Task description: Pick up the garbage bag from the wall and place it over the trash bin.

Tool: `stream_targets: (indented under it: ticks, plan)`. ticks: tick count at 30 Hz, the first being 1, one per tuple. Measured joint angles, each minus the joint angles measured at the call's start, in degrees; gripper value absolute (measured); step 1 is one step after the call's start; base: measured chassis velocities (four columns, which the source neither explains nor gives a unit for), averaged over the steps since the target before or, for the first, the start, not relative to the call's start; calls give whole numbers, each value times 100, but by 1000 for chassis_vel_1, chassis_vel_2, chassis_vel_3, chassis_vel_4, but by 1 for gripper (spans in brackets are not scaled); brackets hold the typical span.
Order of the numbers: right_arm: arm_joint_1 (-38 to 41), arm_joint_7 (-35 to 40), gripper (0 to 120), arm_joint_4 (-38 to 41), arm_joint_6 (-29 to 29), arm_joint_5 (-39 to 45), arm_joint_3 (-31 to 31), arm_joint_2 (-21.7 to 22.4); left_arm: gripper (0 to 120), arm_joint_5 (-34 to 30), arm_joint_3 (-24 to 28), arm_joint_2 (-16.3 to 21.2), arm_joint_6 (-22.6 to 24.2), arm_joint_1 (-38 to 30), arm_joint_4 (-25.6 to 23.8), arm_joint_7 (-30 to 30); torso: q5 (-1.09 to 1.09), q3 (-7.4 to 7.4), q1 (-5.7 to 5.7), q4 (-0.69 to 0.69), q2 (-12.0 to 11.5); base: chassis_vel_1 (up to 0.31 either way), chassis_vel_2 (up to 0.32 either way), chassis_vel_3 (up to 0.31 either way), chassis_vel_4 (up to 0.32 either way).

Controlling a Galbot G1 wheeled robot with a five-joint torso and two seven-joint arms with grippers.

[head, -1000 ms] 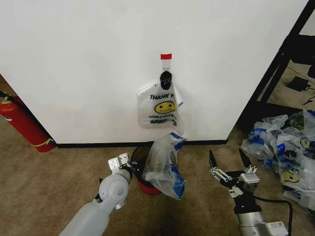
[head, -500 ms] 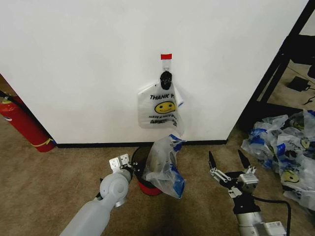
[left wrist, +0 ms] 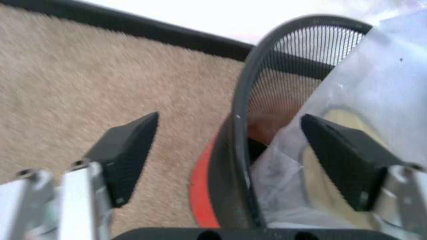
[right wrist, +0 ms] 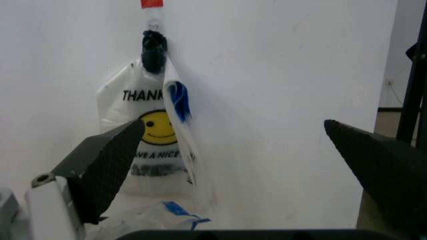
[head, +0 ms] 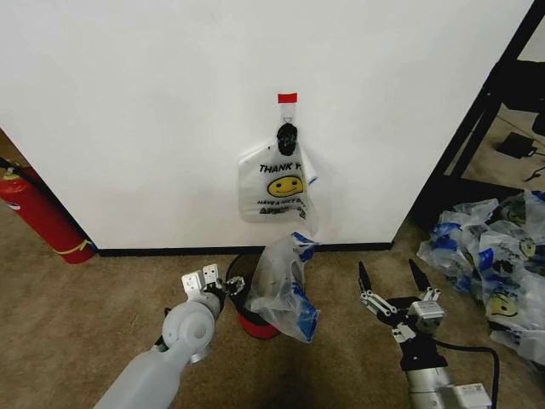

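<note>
far to my left a red fire extinguisher (head: 38, 213) leans at the foot of the wall (head: 153, 111), on the carpet (head: 85, 324).

my left gripper (head: 215, 287) sits low, just beside the left side of the trash bin (head: 241, 300). its fingers (left wrist: 127, 150) are spread wide and hold nothing. in the left wrist view the bin's dark mesh rim (left wrist: 267, 65) runs up between them: one finger is out over the carpet, the other is on the inner side, against the plastic draped there, though i cannot tell if it really touches.

a garbage bag (head: 283, 290) lies crumpled over the bin's mouth and spills down its right side, blue trim showing at top and bottom. the bin's red base (head: 255, 326) peeks out underneath.

above it, on the wall, another bag (head: 277, 186) hangs flat from a black hook (head: 288, 136) under a strip of red tape (head: 288, 98), "thank" and the yellow smiley facing out. it is well apart from both grippers.

my right gripper (head: 390, 285) hovers over the carpet to the right of the bin, apart from the draped bag, fingers (head: 364, 281) wide open and empty, pointed toward the wall.

further right a pile of bags (head: 490, 264) lies on the floor by a black rack (head: 481, 119).
</note>
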State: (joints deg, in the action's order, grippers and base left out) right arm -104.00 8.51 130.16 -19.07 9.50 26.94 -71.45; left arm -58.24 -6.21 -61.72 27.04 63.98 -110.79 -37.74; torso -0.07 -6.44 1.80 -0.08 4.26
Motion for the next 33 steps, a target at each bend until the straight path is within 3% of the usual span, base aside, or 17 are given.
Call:
stream_targets:
  ticks: [4, 12, 15, 18, 21, 27, 29, 33]
  plan:
    - [87, 108, 100, -78, 38, -6, 22, -29, 100, 908, -32, 363, -23, 181, -389, 179, 1, 0, 0, 1, 0, 0, 0, 0, 0]
    - [357, 753, 100, -251, 426, -45, 155, -79, 100, 1453, 299, 793, 117, 6, -1213, 533, 1, 0, 0, 0, 0, 0, 0, 0, 0]
    - [424, 1071, 100, -317, 629, -56, 226, -95, 100, 1531, 658, 1012, 262, -306, -1363, 749, 1, 0, 0, 1, 0, 0, 0, 0, 0]
    - [510, 1298, 100, -465, 743, -140, 252, -161, 100, 1638, 1243, 1131, 456, -996, -1190, 938, 1, 0, 1, 0, 0, 0, 0, 0, 0]
    - [543, 1343, 100, -543, 775, -224, 247, -204, 100, 1382, 1653, 1148, 605, -1560, -1064, 869, -1, 0, 1, 0, 0, 0, 0, 0, 0]
    - [581, 1405, 100, -745, 815, -317, 252, -351, 100, -190, 3213, 1088, 1158, -3525, -842, 2, 3, 0, 1, -1, 0, 0, 0, 0, 0]
    - [578, 1405, 100, -764, 816, -318, 267, -368, 100, -385, 3330, 1046, 1215, -3688, -813, -122, 1, -1, 1, 1, 0, 0, 0, 0, 0]
    - [563, 1405, 100, -835, 815, -352, 304, -427, 100, -1565, 3773, 652, 1501, -4465, -636, -973, 0, -1, 1, 1, 0, 0, 0, 0, 0]
